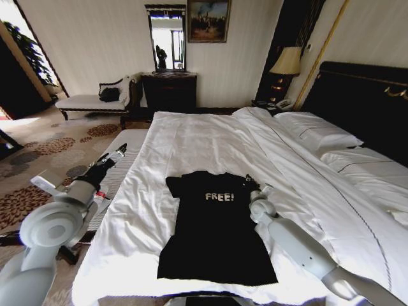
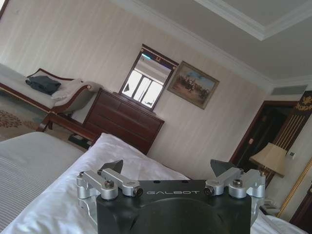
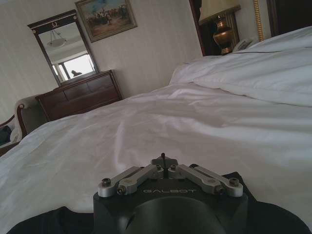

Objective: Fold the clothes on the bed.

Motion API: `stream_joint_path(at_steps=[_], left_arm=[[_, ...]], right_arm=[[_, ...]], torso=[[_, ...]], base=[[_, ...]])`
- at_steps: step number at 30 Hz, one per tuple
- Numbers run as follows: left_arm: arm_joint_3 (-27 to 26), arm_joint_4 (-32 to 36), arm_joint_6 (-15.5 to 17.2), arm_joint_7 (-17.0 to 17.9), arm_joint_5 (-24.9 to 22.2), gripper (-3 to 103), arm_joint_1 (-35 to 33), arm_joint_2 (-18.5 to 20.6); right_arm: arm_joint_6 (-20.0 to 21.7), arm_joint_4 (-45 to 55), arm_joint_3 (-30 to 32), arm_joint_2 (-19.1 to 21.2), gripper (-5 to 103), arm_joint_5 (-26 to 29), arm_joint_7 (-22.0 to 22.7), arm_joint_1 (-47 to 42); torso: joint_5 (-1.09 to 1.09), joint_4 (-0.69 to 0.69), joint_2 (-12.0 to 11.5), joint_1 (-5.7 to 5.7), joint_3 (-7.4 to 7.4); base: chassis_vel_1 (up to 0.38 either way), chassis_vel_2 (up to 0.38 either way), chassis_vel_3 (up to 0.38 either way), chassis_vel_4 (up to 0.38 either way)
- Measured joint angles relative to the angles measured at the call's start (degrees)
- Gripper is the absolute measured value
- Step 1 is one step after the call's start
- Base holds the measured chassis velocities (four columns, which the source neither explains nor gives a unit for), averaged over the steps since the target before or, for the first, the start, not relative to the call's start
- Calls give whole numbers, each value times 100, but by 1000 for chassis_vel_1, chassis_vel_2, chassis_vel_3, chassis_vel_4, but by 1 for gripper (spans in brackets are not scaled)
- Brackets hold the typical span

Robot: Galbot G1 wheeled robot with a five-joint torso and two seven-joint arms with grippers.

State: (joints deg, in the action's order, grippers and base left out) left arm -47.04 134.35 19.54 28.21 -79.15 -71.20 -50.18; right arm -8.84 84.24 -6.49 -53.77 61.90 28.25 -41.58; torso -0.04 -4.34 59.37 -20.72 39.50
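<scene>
The clothes are one black T-shirt with white "FREE!" lettering, lying flat on the white bed near its foot. My right gripper is moving low at the shirt's right sleeve. In the right wrist view this gripper is shut, with its tips over the white sheet. Black fabric lies under its body, and whether any is pinched cannot be made out. My left gripper hangs off the bed's left side, clear of the shirt. In the left wrist view it is open and empty.
A white-cushioned bench runs along the bed's left side under my left arm. A small white-and-red tube lies near that arm. Pillows and the dark headboard are at the right. A dresser, a chaise and a lamp stand by the far wall.
</scene>
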Motion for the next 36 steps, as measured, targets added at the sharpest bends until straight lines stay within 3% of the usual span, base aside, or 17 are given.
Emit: stream_joint_path(at_steps=[13,15,18,21,23,24,26,27,31,33,36], left_arm=[[-41,41,6,2,5,100,-76,-1],[-44,44,8,1,6,100,-81,-11],[-44,47,9,2,5,100,-84,-24],[-45,51,11,2,6,100,-90,-36],[-48,50,11,2,6,100,-91,-37],[-54,48,11,2,7,100,-92,-37],[-59,37,11,3,8,100,-102,-46],[-59,37,11,3,8,100,-102,-46],[-65,15,12,3,19,100,-122,-53],[-65,10,12,3,19,100,-120,-54],[-28,11,12,3,23,100,-79,-77]], right_arm=[[-46,-485,-548,-502,-3,-351,-24,238],[-45,-573,-599,-567,7,-489,2,239],[-46,-599,-615,-581,12,-529,6,240],[-148,-434,-643,-477,28,-517,-35,194],[-182,-306,-652,-416,28,-471,-44,167],[-217,-115,-660,-340,33,-390,-44,132],[-242,635,-599,-88,44,3,26,40],[-242,635,-599,-88,44,3,26,40],[84,1334,-218,339,66,1142,642,66],[156,1349,-135,442,66,1336,741,83],[769,1291,63,784,82,1881,1251,97]], torso=[[1,0,0,0,0],[1,1,0,0,0],[1,1,0,0,0],[2,1,0,0,0],[2,0,0,0,0],[1,-1,0,0,0],[3,0,0,0,0],[3,0,0,0,0],[0,2,0,0,0],[0,2,0,0,0],[3,-2,0,0,0]], base=[[0,0,0,0],[0,0,0,0],[0,0,0,0],[0,0,0,0],[0,0,0,0],[0,0,0,0],[0,0,0,0],[0,0,0,0],[0,0,0,0],[0,0,0,0],[0,0,0,0]])
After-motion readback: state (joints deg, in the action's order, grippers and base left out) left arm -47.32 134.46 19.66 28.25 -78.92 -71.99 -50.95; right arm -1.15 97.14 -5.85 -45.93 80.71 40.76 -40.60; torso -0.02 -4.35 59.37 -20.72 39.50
